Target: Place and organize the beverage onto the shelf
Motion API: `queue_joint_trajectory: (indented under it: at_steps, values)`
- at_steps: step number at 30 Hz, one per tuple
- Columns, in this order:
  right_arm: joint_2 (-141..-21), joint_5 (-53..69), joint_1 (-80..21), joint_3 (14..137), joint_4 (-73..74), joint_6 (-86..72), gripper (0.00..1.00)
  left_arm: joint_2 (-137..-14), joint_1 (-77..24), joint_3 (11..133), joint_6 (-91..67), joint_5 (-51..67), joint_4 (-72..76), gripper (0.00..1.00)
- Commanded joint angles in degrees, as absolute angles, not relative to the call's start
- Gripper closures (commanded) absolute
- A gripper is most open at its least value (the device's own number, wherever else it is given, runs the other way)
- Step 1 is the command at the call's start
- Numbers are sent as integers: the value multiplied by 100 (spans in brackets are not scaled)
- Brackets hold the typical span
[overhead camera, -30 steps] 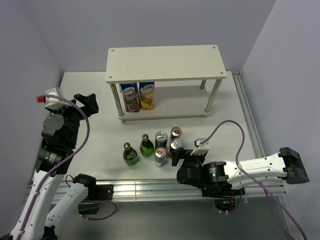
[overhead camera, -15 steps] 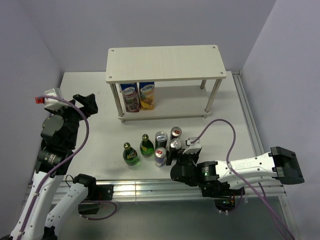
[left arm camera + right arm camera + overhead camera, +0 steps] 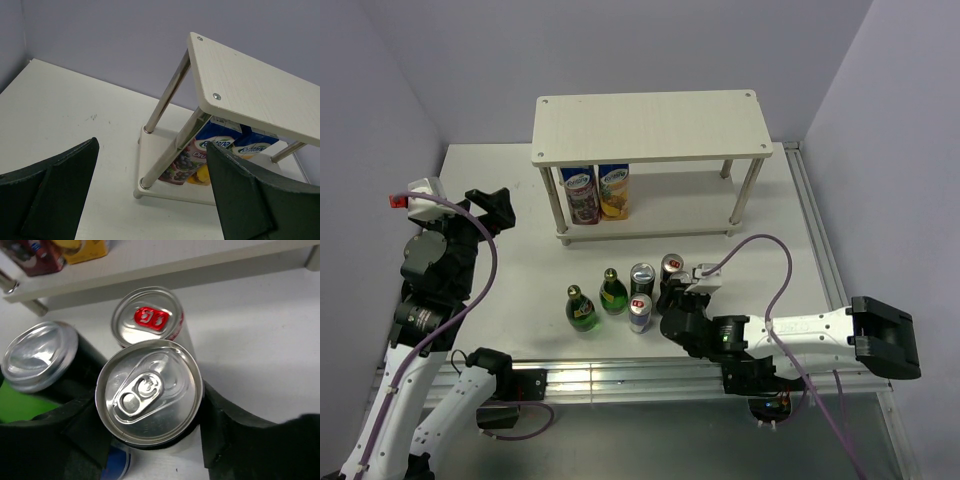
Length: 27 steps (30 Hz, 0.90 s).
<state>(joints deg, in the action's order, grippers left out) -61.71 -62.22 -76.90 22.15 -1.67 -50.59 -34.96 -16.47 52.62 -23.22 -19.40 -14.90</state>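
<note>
The beverage stands in a cluster in front of the shelf (image 3: pixel 650 125): two green bottles (image 3: pixel 582 308) (image 3: pixel 613 293), a black can (image 3: pixel 642 276) and two slim cans (image 3: pixel 671 265) (image 3: pixel 640 312). My right gripper (image 3: pixel 672 298) is shut on a second black can (image 3: pixel 149 392), with a finger pressed against each side. Around it in the right wrist view are the red-tabbed slim can (image 3: pixel 150 317), the other black can (image 3: pixel 37 355) and a blue slim can (image 3: pixel 117 460). My left gripper (image 3: pixel 150 210) hangs open and holds nothing, off to the left of the shelf (image 3: pixel 250 90).
Two juice cartons (image 3: pixel 582 193) (image 3: pixel 613 190) stand at the left end of the shelf's lower board (image 3: pixel 670 215). Thin metal legs (image 3: pixel 167 95) hold up the top board. Purple walls close in the table on three sides, and a metal rail (image 3: pixel 815 230) runs along its right edge.
My right arm has slid left up to the cans, and its jaws have closed around the black can. The left arm has hardly moved.
</note>
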Motion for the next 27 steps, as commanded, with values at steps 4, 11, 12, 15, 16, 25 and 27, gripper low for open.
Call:
queue_joint_trajectory:
  at_steps: [4,11,12,15,16,25,27]
  values:
    - [-6346,-6311,-7646,2504,271,-5334,89,-3419,-1635,5291,-2285,-1986,-1397,5]
    - [-6047,-6723,-7980,3769,2985,-6423,100,-3410,-1626,5300,-2294,-1995,-1398,5]
    - [-5995,-6837,-8024,3971,3676,-6547,100,-3410,-1626,5300,-2294,-1995,-1397,5]
    - [-5863,-6961,-8068,4718,4410,-6636,100,-3393,-1608,5309,-2303,-1986,-1406,5]
    - [-5828,-7083,-8077,5094,4865,-6653,100,-3393,-1608,5300,-2294,-1986,-1406,5]
    - [-5766,-7989,-7815,7153,4228,-3926,100,-3366,-1573,5291,-2294,-2021,-1406,5]
    - [-5582,-7648,-7586,7137,2986,-1896,100,-3366,-1573,5291,-2294,-2030,-1397,5]
